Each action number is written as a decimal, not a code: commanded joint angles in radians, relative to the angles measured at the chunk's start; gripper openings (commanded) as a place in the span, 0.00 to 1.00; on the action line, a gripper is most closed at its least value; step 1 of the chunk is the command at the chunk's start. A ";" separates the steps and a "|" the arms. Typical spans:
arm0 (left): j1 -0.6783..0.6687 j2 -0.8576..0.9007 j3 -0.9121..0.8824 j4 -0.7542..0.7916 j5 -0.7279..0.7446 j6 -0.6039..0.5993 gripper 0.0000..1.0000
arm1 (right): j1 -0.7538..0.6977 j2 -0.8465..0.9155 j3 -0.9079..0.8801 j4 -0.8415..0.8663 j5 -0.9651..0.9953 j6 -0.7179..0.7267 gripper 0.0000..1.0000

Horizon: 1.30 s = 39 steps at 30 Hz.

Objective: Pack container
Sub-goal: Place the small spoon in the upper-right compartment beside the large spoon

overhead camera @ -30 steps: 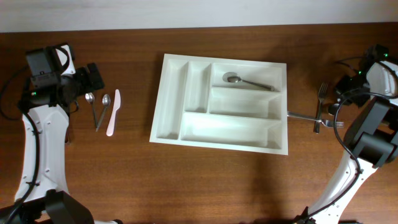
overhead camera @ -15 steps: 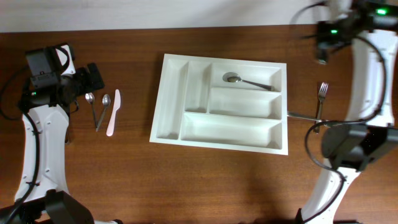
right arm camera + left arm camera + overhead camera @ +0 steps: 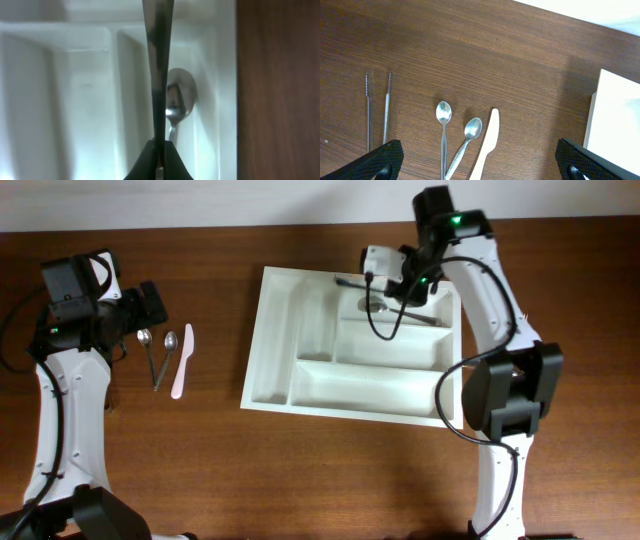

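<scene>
- Now, overhead: the tray (image 3: pixel 370 390) is lying mid-worktop (image 3: pixel 200 470), its long side running left to right. The right tool (image 3: pixel 378 278) is hanging about over the left end of the rear right compartment. It is pinching a thin utensil (image 3: pixel 350 281), whose long axis is running along the tray's long side and sticking out toward the left arm. A spoon (image 3: pixel 405 313) is lying in that compartment, just below the tool. The left tool (image 3: pixel 152 300) is hovering well apart, near two spoons (image 3: pixel 160 350) and a pale knife (image 3: pixel 182 360). The right arm is therefore the nearer one, and I judge the coming move to be a short drop.
- Overhead, against half a second ago: the right arm was up at the far right corner, off the tray, and is now reaching over it. The left arm is sitting unchanged.
- Left wrist: the left tool's fingers are standing wide and holding nothing. Tongs (image 3: pixel 377 110) are lying beside the two spoons, and the tray's corner is showing at the right.
- Right wrist: the fingers are gripping the utensil, which is showing edge-on. The spoon's bowl is lying just beyond it, close to the tray's rear wall.
</scene>
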 commanded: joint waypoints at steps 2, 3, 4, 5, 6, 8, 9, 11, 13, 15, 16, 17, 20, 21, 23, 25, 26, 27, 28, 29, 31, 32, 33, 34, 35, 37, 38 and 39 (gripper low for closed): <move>0.004 0.007 0.018 0.000 0.014 0.016 0.99 | -0.008 0.034 -0.027 0.048 0.003 -0.072 0.04; 0.004 0.007 0.018 -0.001 0.014 0.016 0.99 | -0.010 0.036 -0.027 0.055 0.007 -0.070 0.04; 0.004 0.007 0.018 -0.001 0.014 0.015 0.99 | -0.012 0.038 -0.027 0.057 0.008 -0.070 0.04; 0.004 0.007 0.018 -0.001 0.014 0.016 0.99 | -0.013 0.040 -0.027 0.058 0.009 -0.070 0.04; 0.004 0.007 0.018 0.000 0.014 0.016 0.99 | -0.014 0.040 -0.027 0.059 0.009 -0.070 0.04; 0.004 0.007 0.018 -0.001 0.014 0.016 0.99 | -0.018 0.040 -0.027 0.063 0.010 -0.064 0.04; 0.004 0.007 0.018 -0.001 0.014 0.016 0.99 | -0.019 0.040 -0.027 0.067 0.010 -0.052 0.04; 0.004 0.007 0.018 -0.001 0.014 0.016 0.99 | -0.028 0.040 -0.027 0.070 0.011 -0.044 0.05; 0.004 0.007 0.018 0.000 0.014 0.016 0.99 | -0.043 0.041 -0.027 0.067 0.022 -0.044 0.04; 0.004 0.007 0.018 -0.001 0.014 0.016 0.99 | -0.054 0.042 -0.027 0.063 0.021 -0.044 0.05; 0.004 0.007 0.018 -0.001 0.014 0.016 0.99 | -0.058 0.042 -0.028 0.061 0.019 -0.044 0.05; 0.004 0.007 0.018 -0.001 0.014 0.016 0.99 | -0.063 0.042 -0.031 0.062 0.017 -0.044 0.05; 0.004 0.007 0.018 -0.001 0.014 0.016 0.99 | -0.065 0.042 -0.043 0.063 0.010 -0.044 0.04; 0.004 0.007 0.018 -0.001 0.014 0.016 0.99 | -0.065 0.042 -0.048 0.062 0.010 -0.044 0.04; 0.004 0.007 0.018 -0.001 0.014 0.016 0.99 | -0.063 0.042 -0.061 0.062 0.010 -0.036 0.04; 0.004 0.007 0.018 -0.001 0.014 0.016 0.99 | -0.063 0.042 -0.074 0.062 0.010 -0.036 0.04; 0.004 0.007 0.018 -0.001 0.014 0.016 0.99 | -0.064 0.042 -0.080 0.062 0.010 -0.036 0.08; 0.004 0.007 0.018 -0.001 0.014 0.016 0.99 | -0.064 0.042 -0.082 0.062 0.012 -0.024 0.19; 0.004 0.007 0.018 -0.001 0.014 0.016 0.99 | -0.065 0.042 -0.082 0.066 0.019 0.004 0.23; 0.004 0.007 0.018 -0.001 0.014 0.016 0.99 | -0.065 0.041 -0.081 0.072 0.031 0.031 0.29; 0.004 0.007 0.018 -0.001 0.014 0.016 0.99 | -0.065 0.033 -0.060 0.077 0.072 0.136 0.45; 0.004 0.007 0.018 -0.001 0.014 0.016 0.99 | -0.065 0.029 -0.045 0.077 0.086 0.188 0.47; 0.004 0.007 0.018 -0.001 0.014 0.016 0.99 | -0.065 0.026 -0.027 0.076 0.098 0.248 0.50; 0.004 0.007 0.018 -0.001 0.014 0.016 0.99 | -0.065 0.018 -0.002 0.076 0.116 0.337 0.54; 0.004 0.007 0.018 -0.001 0.013 0.016 0.99 | -0.066 0.010 0.019 0.073 0.126 0.400 0.58; 0.004 0.007 0.018 -0.001 0.014 0.016 0.99 | -0.070 -0.005 0.074 0.050 0.130 0.577 0.67; 0.004 0.007 0.018 -0.001 0.014 0.016 0.99 | -0.076 -0.016 0.126 0.016 0.130 0.763 0.81; 0.004 0.007 0.018 -0.001 0.014 0.016 0.99 | -0.079 -0.021 0.154 -0.009 0.130 0.848 0.93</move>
